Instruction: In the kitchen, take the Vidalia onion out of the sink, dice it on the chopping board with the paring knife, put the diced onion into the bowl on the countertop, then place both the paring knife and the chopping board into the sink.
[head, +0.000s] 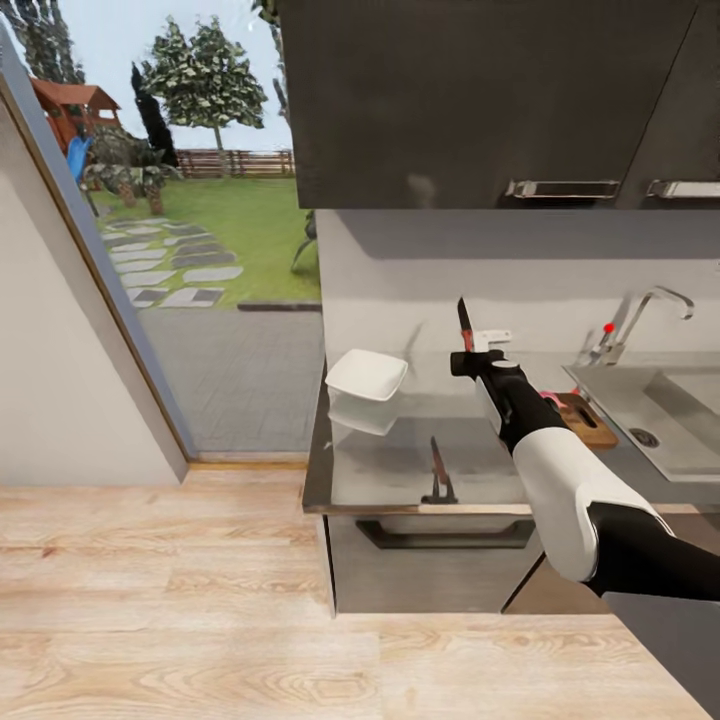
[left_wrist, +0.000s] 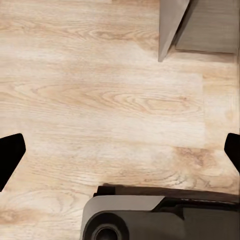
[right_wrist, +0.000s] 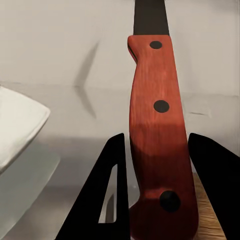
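My right gripper is shut on the paring knife and holds it upright above the countertop, blade pointing up. In the right wrist view the red-orange handle sits between the two black fingers. The white bowl stands on the counter left of the knife and appears again as the bowl. The brown chopping board lies beside the sink, partly hidden by my arm; a small pink bit lies on it. My left gripper is open over the wood floor.
A chrome faucet with a red knob stands behind the sink. Dark upper cabinets hang over the counter. A glass wall to the left faces a garden. The robot base and a cabinet corner sit over the floor.
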